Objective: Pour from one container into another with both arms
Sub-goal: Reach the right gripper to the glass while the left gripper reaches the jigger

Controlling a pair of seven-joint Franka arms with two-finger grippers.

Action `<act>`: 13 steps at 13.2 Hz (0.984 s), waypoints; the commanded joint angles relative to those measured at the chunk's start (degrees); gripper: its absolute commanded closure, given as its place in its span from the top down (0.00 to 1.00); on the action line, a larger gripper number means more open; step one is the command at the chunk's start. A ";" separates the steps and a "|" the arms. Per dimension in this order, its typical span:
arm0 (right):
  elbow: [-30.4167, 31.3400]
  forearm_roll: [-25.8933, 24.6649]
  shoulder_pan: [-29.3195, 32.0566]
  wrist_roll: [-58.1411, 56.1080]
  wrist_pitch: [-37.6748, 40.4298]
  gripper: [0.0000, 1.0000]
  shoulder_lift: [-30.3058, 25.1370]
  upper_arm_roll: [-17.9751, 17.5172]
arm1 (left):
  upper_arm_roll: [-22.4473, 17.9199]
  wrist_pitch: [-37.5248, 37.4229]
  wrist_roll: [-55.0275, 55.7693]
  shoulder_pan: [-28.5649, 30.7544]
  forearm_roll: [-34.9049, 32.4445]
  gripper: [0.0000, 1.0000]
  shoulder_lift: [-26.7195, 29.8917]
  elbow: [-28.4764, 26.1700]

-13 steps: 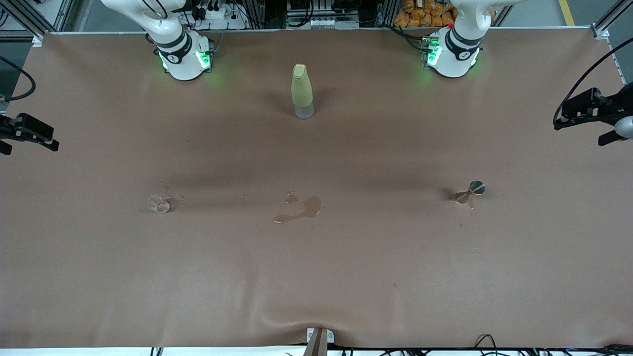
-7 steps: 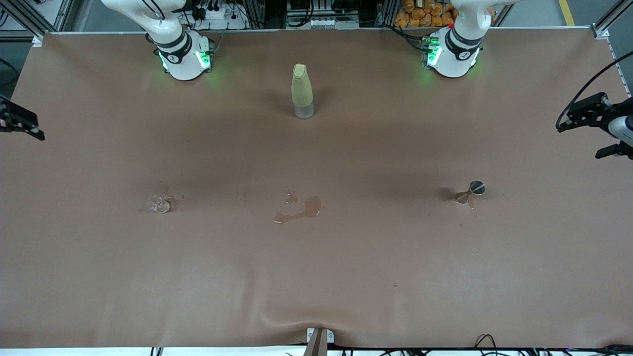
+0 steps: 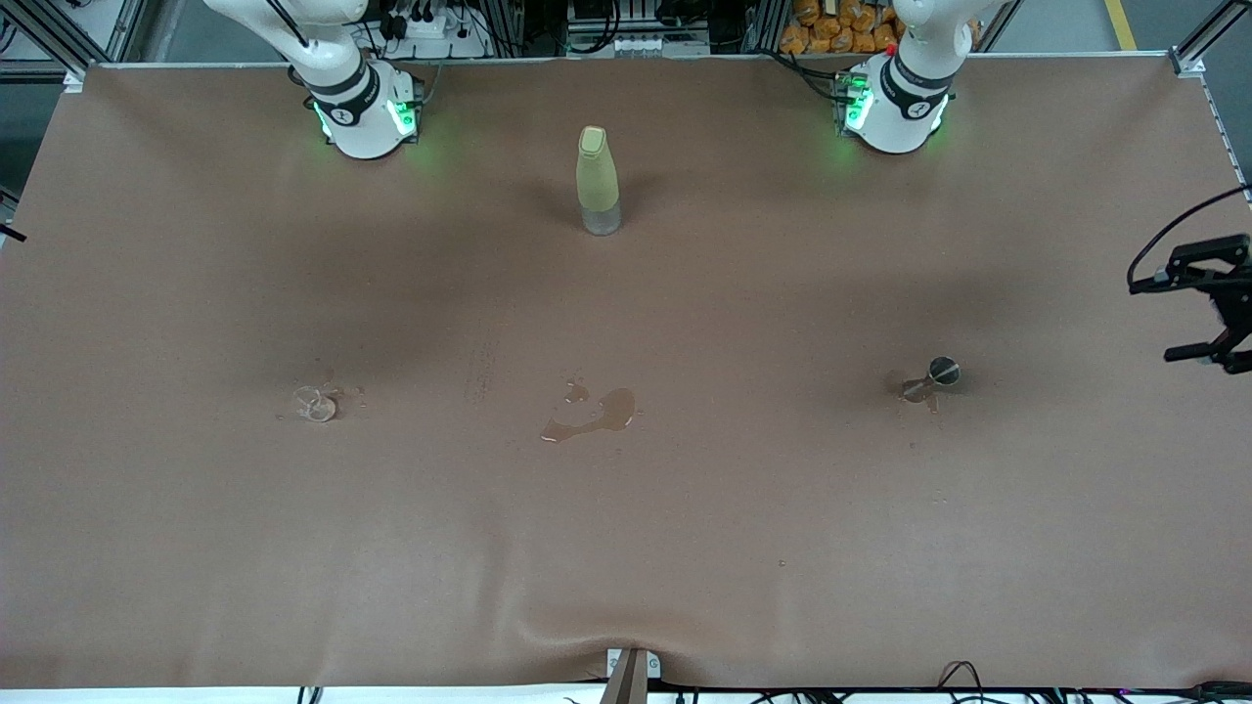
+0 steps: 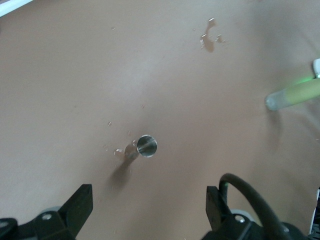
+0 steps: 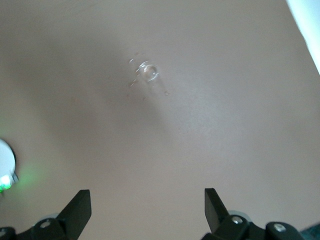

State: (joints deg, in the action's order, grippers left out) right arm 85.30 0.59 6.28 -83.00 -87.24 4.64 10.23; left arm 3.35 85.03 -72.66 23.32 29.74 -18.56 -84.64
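A yellow-green bottle (image 3: 598, 181) stands upright between the two arm bases, also showing in the left wrist view (image 4: 295, 95). A small metal jigger (image 3: 934, 376) stands toward the left arm's end and shows from above in the left wrist view (image 4: 145, 146). My left gripper (image 3: 1159, 319) hangs open and empty over the table's edge at that end (image 4: 149, 210). A small clear glass (image 3: 314, 403) sits toward the right arm's end (image 5: 148, 71). My right gripper (image 5: 147, 207) is open and empty, high over bare table, almost out of the front view.
A puddle of spilled liquid (image 3: 592, 416) lies mid-table between glass and jigger, with smaller wet marks around both. The brown table cover bulges at the near edge (image 3: 626, 636). The right arm's lit base (image 5: 5, 167) shows in its wrist view.
The right gripper has drawn outward toward its table end. The right gripper has nearly slipped out of the front view; the left one has shifted along the edge. Bottle, glass and jigger have not moved.
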 commanded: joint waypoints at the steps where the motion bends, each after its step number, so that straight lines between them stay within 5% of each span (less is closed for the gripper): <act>1: 3.37 1.52 2.32 -11.27 -1.61 1.00 -1.13 -0.65 | 0.51 -0.75 -5.53 0.58 2.78 1.00 -3.40 1.06; 5: 5.40 3.10 3.12 -19.56 -3.90 1.00 -1.04 -0.47 | 0.60 -3.73 -15.72 4.27 14.44 1.00 -10.24 -0.87; 8: 7.59 4.06 3.21 -19.91 -6.08 1.00 -0.60 -0.47 | 0.51 -3.65 -24.52 4.28 16.76 1.00 -14.12 -1.06; 13: 18.66 14.51 5.14 -27.37 -15.22 1.00 0.80 -0.30 | 1.13 -3.65 -38.33 6.74 20.10 1.00 -22.29 -0.97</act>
State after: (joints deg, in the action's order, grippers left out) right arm 100.10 11.83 10.02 -107.15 -99.60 5.67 10.41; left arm 3.64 82.19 -108.04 29.58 48.23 -38.47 -86.39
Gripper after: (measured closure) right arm 0.000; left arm 0.000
